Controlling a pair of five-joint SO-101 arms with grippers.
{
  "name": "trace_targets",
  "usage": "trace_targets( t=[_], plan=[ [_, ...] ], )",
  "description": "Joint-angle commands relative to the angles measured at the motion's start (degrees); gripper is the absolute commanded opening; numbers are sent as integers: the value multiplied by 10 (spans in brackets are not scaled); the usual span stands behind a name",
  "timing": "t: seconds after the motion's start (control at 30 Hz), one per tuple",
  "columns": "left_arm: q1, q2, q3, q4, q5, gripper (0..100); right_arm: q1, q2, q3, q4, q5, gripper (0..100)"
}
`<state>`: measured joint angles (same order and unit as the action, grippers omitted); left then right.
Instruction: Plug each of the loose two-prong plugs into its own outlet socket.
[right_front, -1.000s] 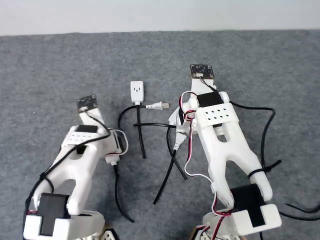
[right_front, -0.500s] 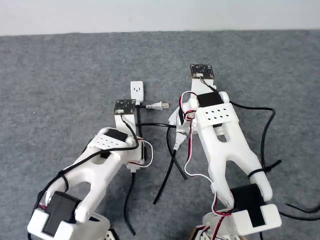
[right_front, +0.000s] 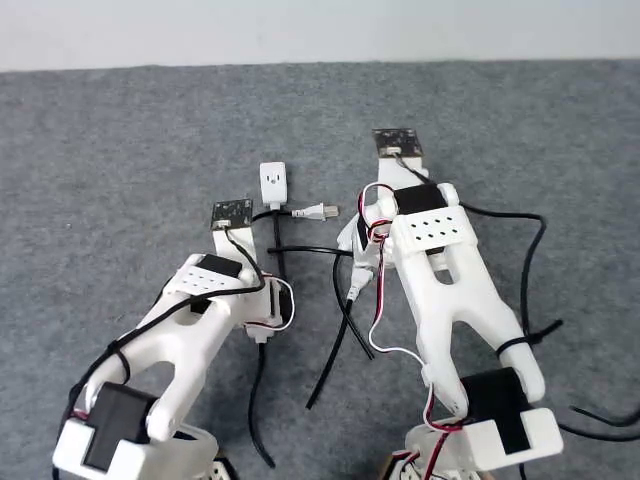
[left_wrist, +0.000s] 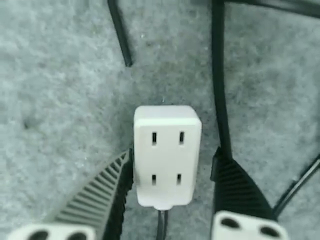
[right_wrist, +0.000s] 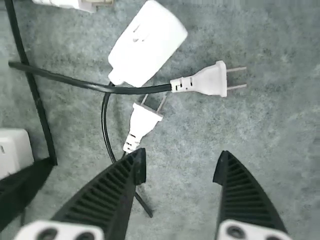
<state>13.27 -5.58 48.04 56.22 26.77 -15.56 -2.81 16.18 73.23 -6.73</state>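
A white outlet block (left_wrist: 167, 125) with two pairs of slots lies on the grey carpet between the fingers of my left gripper (left_wrist: 172, 157). The gripper is open: one finger (left_wrist: 107, 192) sits against the block's side, the other (left_wrist: 235, 187) stands a little off it. My right gripper (right_wrist: 182, 155) hangs open over bare carpet, just short of a small white plug (right_wrist: 142, 122). Beyond it lie a larger two-prong plug (right_wrist: 207, 82) and a second white outlet (right_wrist: 147, 42). A third outlet (right_front: 273, 180) and another plug (right_front: 318, 211) lie between the arms.
Black cords (right_front: 340, 320) cross the carpet between the left arm (right_front: 200, 310) and the right arm (right_front: 430, 240). One cord (left_wrist: 220, 100) runs right beside the left gripper's outlet block. A cut cord end (left_wrist: 127, 60) lies just past it.
The left arm swung from the far left toward the centre, then eased back slightly left. The black cord beneath it shifted along with it. The right arm barely moved.
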Motion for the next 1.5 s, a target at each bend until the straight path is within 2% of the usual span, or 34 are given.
trace_targets(
  t=[0.0, 0.17, 0.3, 0.4, 0.53, 0.63, 0.83, 1.0, 1.27, 1.33, 1.47],
  plan=[
    [-5, -52, 3, 3, -11, 246, 10, -29, -23, -22, 131, 215],
    [-8, -164, 53, -8, -29, 246, 62, -29, -23, -69, 288, 215],
    [-8, -259, 120, -55, -51, 249, 65, -15, -16, -87, 396, 215],
    [-25, -319, 153, -72, -75, 249, 65, 13, -13, -103, 553, 215],
    [-91, -365, 177, -93, -96, 249, 72, 65, -14, -100, 792, 215],
    [-136, -367, 184, -136, -103, 249, 80, 90, -27, -105, 888, 215],
    [-154, -333, 179, -161, -102, 249, 72, 126, -77, -100, 912, 215],
    [-158, -298, 159, -171, -102, 248, 51, 142, -60, -100, 986, 215],
    [-171, -279, 150, -183, -101, 248, 18, 182, -60, -105, 992, 214],
    [-171, -279, 150, -183, -101, 248, 19, 195, -64, -105, 992, 186],
    [-171, -279, 150, -183, -101, 247, 43, 220, -93, -105, 990, 50]
  ],
)
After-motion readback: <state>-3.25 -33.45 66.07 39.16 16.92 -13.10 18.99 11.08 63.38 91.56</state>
